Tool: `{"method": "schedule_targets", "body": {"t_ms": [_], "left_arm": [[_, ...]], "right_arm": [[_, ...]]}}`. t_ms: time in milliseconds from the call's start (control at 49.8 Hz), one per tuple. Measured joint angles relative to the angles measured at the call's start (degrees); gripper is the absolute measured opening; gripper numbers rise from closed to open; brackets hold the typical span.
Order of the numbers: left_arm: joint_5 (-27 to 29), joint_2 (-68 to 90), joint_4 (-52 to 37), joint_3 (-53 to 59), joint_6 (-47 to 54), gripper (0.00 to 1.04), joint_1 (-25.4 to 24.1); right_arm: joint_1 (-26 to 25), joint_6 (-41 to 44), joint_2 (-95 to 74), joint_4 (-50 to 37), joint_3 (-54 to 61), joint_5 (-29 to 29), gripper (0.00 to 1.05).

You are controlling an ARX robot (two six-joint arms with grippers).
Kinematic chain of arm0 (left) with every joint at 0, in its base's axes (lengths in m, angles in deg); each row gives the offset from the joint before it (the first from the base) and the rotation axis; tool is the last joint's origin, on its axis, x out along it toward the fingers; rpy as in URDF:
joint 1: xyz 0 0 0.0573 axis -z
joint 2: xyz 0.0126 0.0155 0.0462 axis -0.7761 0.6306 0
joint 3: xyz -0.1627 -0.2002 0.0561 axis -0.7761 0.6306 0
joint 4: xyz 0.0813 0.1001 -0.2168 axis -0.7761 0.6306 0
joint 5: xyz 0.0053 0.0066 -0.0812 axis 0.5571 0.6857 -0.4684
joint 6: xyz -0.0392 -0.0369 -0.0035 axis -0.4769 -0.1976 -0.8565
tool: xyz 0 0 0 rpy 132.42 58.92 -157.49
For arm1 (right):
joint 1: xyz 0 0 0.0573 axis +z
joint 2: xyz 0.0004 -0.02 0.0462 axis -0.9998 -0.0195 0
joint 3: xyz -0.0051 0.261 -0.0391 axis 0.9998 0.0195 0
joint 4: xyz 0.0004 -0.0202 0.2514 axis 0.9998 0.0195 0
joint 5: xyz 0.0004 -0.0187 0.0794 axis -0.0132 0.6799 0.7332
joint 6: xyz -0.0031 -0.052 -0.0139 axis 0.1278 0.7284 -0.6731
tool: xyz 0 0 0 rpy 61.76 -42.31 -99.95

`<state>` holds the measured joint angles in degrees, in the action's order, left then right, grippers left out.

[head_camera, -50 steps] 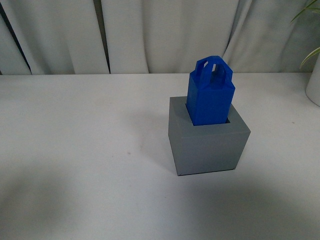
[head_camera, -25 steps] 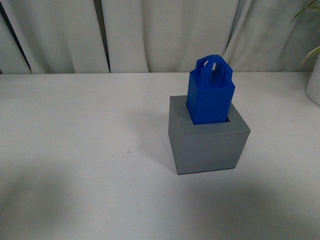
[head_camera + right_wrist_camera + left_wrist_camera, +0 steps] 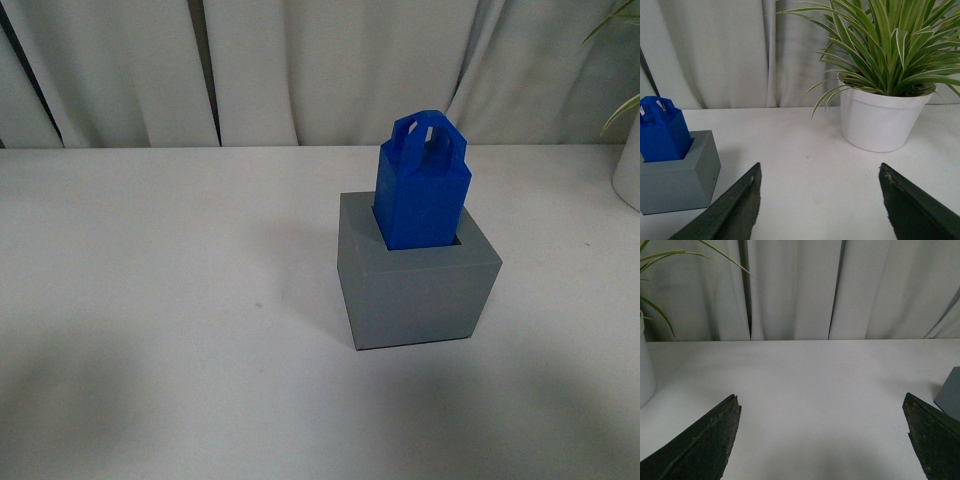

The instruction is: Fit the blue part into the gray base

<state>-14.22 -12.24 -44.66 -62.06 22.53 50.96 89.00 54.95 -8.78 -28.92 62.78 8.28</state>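
The blue part (image 3: 422, 190) stands upright in the recess of the gray base (image 3: 415, 285) on the table (image 3: 150, 300), off to one side of the right pincer (image 3: 820, 200) and untouched by it. Both pincers are spread apart and hold nothing; the left pincer (image 3: 822, 435) sees only the base's corner. The insertion looks done, so the sound move is to stay clear and avoid nudging the base.
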Motion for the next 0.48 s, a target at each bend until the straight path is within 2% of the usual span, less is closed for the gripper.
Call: {"method": "schedule_targets", "body": {"t_ms": [100,141,181,482], "left_arm": [[0.0,0.0,0.0,0.0,0.0,0.99,0.0],[0.0,0.0,0.0,0.0,0.0,0.99,0.0],[0.0,0.0,0.0,0.0,0.0,0.99,0.0],[0.0,0.0,0.0,0.0,0.0,0.99,0.0]], "right_arm": [[0.0,0.0,0.0,0.0,0.0,0.0,0.94],[0.0,-0.1,0.0,0.0,0.0,0.0,0.99],[0.0,-0.1,0.0,0.0,0.0,0.0,0.97],[0.0,-0.1,0.0,0.0,0.0,0.0,0.97]]}}
